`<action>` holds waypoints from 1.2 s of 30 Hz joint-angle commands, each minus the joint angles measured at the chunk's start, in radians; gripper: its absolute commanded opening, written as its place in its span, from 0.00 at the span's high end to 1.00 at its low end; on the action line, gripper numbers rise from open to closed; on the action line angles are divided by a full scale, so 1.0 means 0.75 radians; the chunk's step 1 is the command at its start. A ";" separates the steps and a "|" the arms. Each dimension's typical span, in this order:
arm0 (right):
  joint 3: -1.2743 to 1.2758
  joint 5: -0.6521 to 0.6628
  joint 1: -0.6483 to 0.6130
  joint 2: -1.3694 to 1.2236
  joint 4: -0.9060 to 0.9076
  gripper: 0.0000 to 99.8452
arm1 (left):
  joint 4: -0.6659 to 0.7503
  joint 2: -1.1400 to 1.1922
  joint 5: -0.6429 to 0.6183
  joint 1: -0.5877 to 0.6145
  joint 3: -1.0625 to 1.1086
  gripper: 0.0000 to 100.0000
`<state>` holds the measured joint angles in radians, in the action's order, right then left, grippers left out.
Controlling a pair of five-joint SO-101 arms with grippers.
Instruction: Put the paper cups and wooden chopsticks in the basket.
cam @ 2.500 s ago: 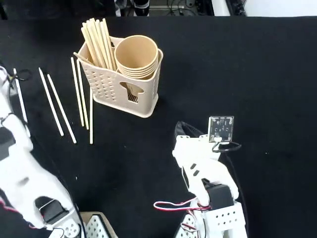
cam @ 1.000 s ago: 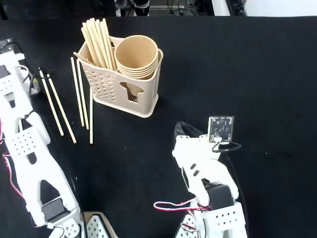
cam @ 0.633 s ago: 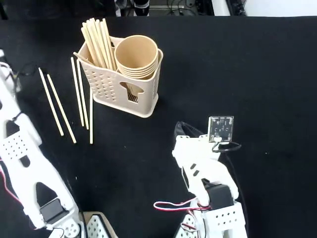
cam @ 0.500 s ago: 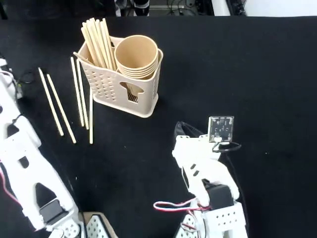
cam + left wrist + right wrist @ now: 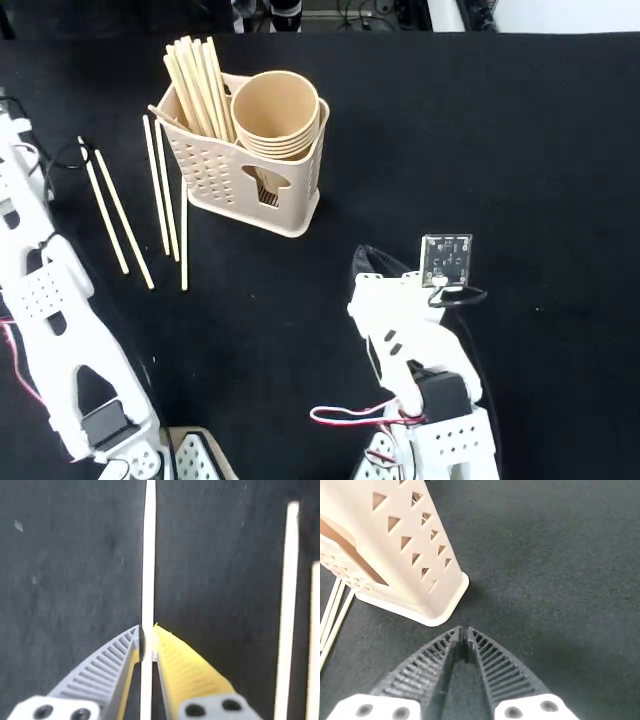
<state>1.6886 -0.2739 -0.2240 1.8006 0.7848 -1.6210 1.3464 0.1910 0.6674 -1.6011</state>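
Since 2.5 sec ago the left arm (image 5: pixel 45 290) has swung up from a low fold at the table's left edge and now stretches along that edge toward the far side, covering the spot where the leftmost stick lay bare; right arm (image 5: pixel 410 340), basket (image 5: pixel 245 190) and the rest unchanged. Table (image 5: pixel 520 150) has a black cloth all over; cables and gear (image 5: pixel 380 12) sit behind its far edge. Left gripper (image 5: pixel 147 630) is pinched narrow on one held chopstick (image 5: pixel 148 555), which passes btw the fingertips and runs straight ahead along the gripper's own axis; can't tell if it's off the cloth. Two more sticks (image 5: pixel 286 605) lie parallel beside it. Right arm is folded low at the near edge, right gripper (image 5: pixel 465 632) closed w/ nothing in it, tips aimed at the basket's base corner but apart from it. Five loose chopsticks (image 5: pixel 122 215) lie flat left of the basket, long axes approx far-to-near: the left two slant w/ near ends rightward, the next pair slants less, the fifth is almost straight, just beside the basket. Inside, left compartment: bundled chopsticks (image 5: pixel 195 85) stand on end, leaning far-left. Right compartment: nested cups (image 5: pixel 275 110), mouths up.
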 commanded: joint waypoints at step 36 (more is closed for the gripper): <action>-0.003 -0.014 -0.010 0.066 -0.012 0.99 | 1.285 -3.103 -0.162 -0.656 2.759 0.97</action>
<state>1.6886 -0.2739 -0.2240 1.8006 0.7848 -0.9705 -0.7511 0.0790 0.2363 0.2601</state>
